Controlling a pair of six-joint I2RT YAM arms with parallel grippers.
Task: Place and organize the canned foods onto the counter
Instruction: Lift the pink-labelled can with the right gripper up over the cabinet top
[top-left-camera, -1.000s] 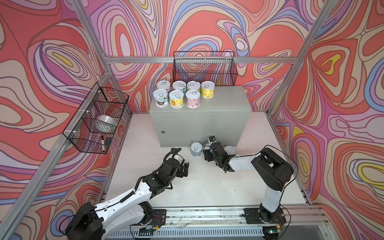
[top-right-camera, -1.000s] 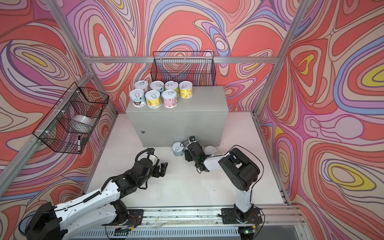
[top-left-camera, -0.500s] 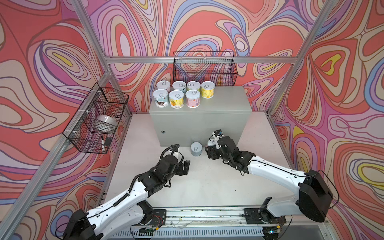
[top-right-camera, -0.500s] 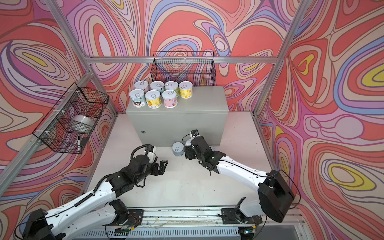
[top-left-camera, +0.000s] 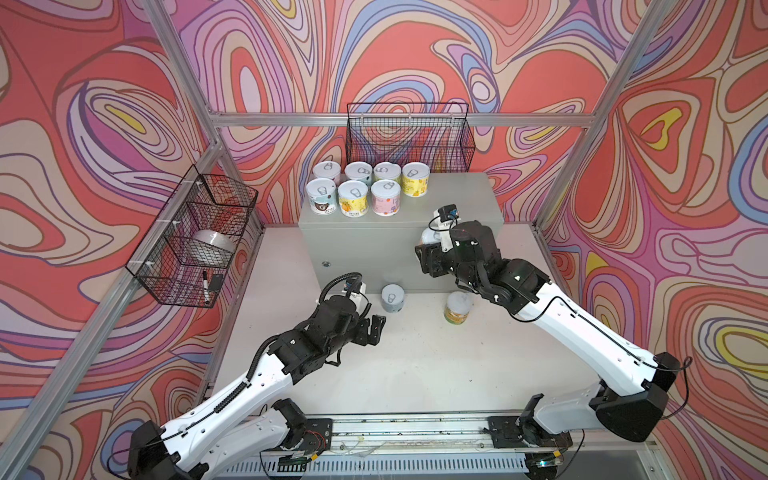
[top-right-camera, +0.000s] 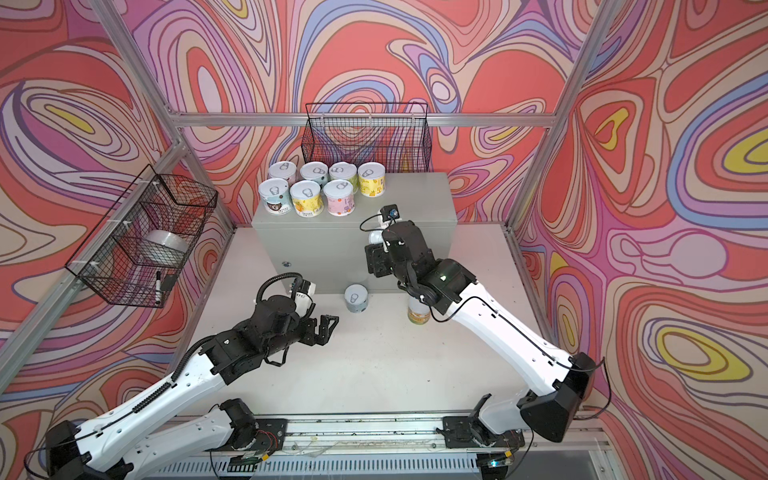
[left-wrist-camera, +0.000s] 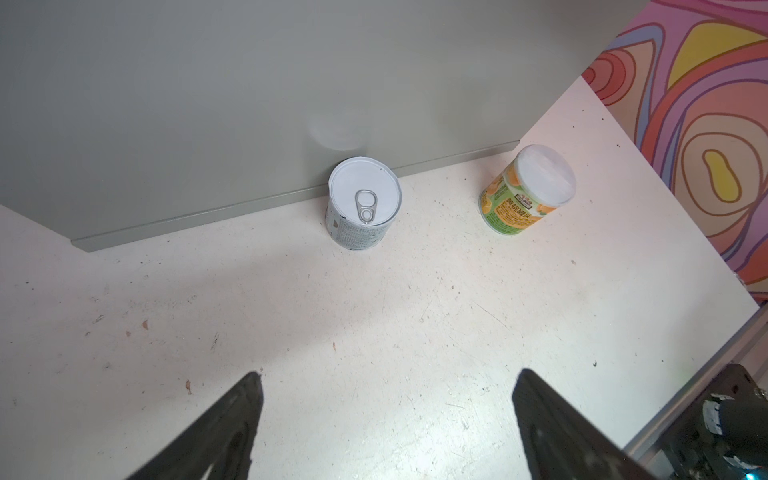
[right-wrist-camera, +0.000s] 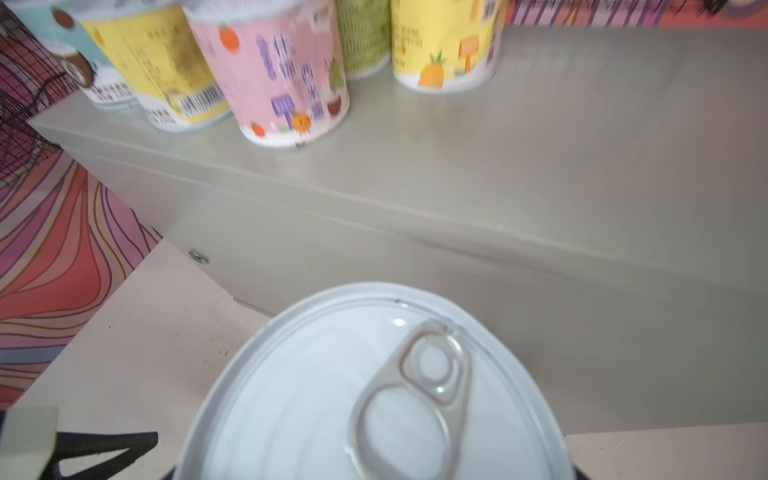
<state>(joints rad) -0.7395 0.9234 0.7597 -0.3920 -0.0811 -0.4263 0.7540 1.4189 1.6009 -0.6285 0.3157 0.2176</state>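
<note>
Cabinet top, left rear: seven paper-labelled cans (top-left-camera: 354, 198) in two rows fill this corner of the light-grey metal box cabinet (top-left-camera: 457, 195).
Cabinet top, right: bare surface, open.
Cabinet rear edge: black wire basket (top-left-camera: 409, 137) hangs above.
Cabinet foot: grey pull-tab can (top-left-camera: 392, 297) and green-orange capped can (top-left-camera: 457, 307), apart; gap passable.

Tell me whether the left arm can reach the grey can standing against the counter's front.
Probably yes: the left gripper is open, fingers facing the grey can across bare tabletop; the counter is only behind it.
</note>
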